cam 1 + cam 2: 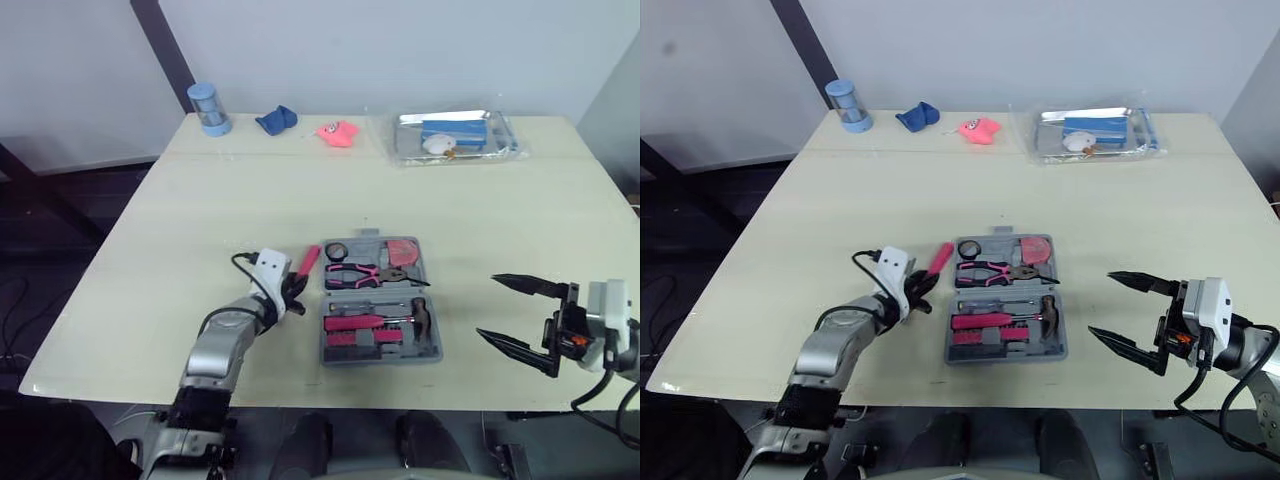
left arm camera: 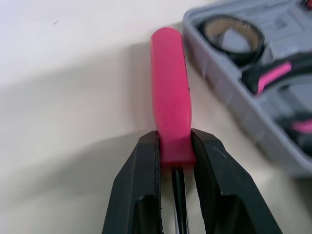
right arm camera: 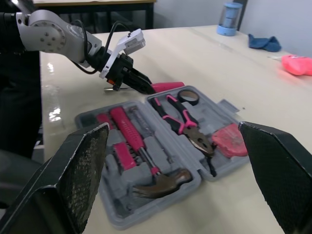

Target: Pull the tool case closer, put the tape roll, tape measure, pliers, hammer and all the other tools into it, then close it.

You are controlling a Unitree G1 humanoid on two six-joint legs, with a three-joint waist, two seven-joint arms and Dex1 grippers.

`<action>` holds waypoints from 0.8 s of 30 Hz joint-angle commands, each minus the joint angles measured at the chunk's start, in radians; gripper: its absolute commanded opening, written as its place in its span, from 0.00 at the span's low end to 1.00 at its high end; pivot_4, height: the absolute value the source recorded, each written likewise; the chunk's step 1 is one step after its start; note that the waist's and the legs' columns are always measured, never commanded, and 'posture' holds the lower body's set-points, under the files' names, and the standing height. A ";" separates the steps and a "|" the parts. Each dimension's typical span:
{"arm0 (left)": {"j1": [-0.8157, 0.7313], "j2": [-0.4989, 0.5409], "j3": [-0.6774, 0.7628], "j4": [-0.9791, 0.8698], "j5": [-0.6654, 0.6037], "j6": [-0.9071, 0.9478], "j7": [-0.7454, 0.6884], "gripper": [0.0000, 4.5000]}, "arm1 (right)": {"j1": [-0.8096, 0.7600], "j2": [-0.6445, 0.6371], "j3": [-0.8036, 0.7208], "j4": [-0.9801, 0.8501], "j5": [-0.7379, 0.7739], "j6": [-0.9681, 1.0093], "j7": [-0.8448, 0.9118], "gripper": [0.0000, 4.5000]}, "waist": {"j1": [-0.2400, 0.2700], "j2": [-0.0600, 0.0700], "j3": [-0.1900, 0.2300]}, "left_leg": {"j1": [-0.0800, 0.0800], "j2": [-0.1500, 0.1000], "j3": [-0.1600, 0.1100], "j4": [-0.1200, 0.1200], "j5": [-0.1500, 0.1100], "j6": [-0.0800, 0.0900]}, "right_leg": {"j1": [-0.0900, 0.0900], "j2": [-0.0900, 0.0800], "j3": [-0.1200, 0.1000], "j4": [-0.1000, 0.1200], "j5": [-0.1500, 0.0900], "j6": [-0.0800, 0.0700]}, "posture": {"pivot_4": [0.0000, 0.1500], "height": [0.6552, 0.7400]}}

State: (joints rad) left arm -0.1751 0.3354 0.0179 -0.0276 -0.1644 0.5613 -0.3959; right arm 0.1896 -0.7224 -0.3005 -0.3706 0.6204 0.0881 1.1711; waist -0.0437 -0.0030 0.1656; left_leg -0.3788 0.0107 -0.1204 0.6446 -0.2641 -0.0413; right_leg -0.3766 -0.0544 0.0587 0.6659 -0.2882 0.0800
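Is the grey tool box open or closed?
Open. The tool case lies spread flat on the table, with the pliers, hammer and tape roll showing inside it.

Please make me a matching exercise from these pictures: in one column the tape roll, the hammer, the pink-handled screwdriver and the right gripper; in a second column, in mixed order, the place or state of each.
Column one
1 tape roll
2 hammer
3 pink-handled screwdriver
4 right gripper

Column two
a open, holding nothing
b in the tool case, near right corner
c outside the tool case, gripped by the left gripper
d in the tool case, far left corner

Pairs: 1-d, 2-b, 3-c, 4-a
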 commanded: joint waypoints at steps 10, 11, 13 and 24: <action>0.305 -0.019 0.225 -0.426 -0.056 0.208 0.152 0.10 | -0.123 -0.044 0.109 0.088 -0.031 -0.051 0.163 1.00 | 0.014 -0.001 0.000 | -0.001 0.000 0.000 0.001 0.000 0.000 | 0.000 -0.001 -0.001 0.000 0.000 0.000 | 1.00 1.00; 0.317 -0.026 0.228 -0.436 -0.055 0.210 0.158 0.10 | -0.131 -0.043 0.113 0.096 -0.031 -0.052 0.170 1.00 | 0.014 -0.001 0.000 | -0.001 0.000 0.000 0.001 0.000 0.001 | 0.000 -0.001 -0.001 0.000 0.000 0.000 | 1.00 1.00; 0.342 -0.054 0.232 -0.452 -0.058 0.216 0.175 0.10 | -0.147 -0.047 0.122 0.112 -0.038 -0.059 0.189 1.00 | 0.016 -0.001 0.000 | -0.001 0.000 0.000 0.001 0.000 0.000 | 0.000 -0.001 -0.001 0.000 0.000 0.000 | 1.00 1.00; 0.349 -0.091 0.230 -0.444 -0.086 0.208 0.191 0.10 | -0.169 -0.049 0.109 0.151 -0.036 -0.066 0.213 1.00 | 0.018 -0.001 0.000 | -0.001 0.000 0.000 0.001 0.000 0.000 | 0.000 0.000 -0.001 0.000 0.000 0.000 | 1.00 1.00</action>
State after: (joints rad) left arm 0.1707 0.2448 0.2341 -0.4438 -0.2393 0.7839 -0.2017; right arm 0.0236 -0.7603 -0.1692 -0.2100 0.5711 0.0367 1.3780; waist -0.0259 -0.0039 0.1661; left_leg -0.3799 0.0105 -0.1209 0.6459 -0.2644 -0.0408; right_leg -0.3764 -0.0548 0.0575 0.6658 -0.2881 0.0799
